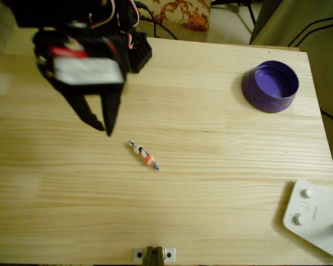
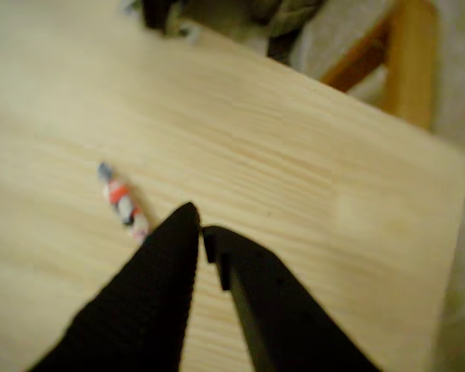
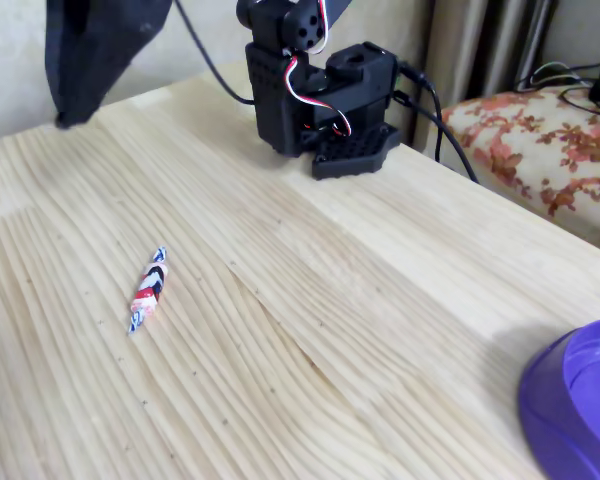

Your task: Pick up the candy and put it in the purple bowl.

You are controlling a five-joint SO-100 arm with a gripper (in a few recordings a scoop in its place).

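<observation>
The candy (image 1: 144, 155), a small white and orange-red wrapped sweet with twisted ends, lies on the wooden table (image 1: 211, 183) left of centre. In the overhead view my black gripper (image 1: 104, 131) hangs just up and left of it, a short gap away, its tips together and holding nothing. In the wrist view the candy (image 2: 124, 203) lies left of the shut gripper (image 2: 198, 227). The fixed view shows the candy (image 3: 148, 289) low on the left, with the gripper (image 3: 68, 118) high above the table's far left. The purple bowl (image 1: 271, 86) (image 3: 580, 410) stands apart at the overhead view's upper right.
A white device with knobs (image 1: 316, 216) lies at the table's lower right corner in the overhead view. The arm's black base (image 3: 315, 90) with its cables sits at the back edge. A small metal bracket (image 1: 153, 255) is fixed at the front edge.
</observation>
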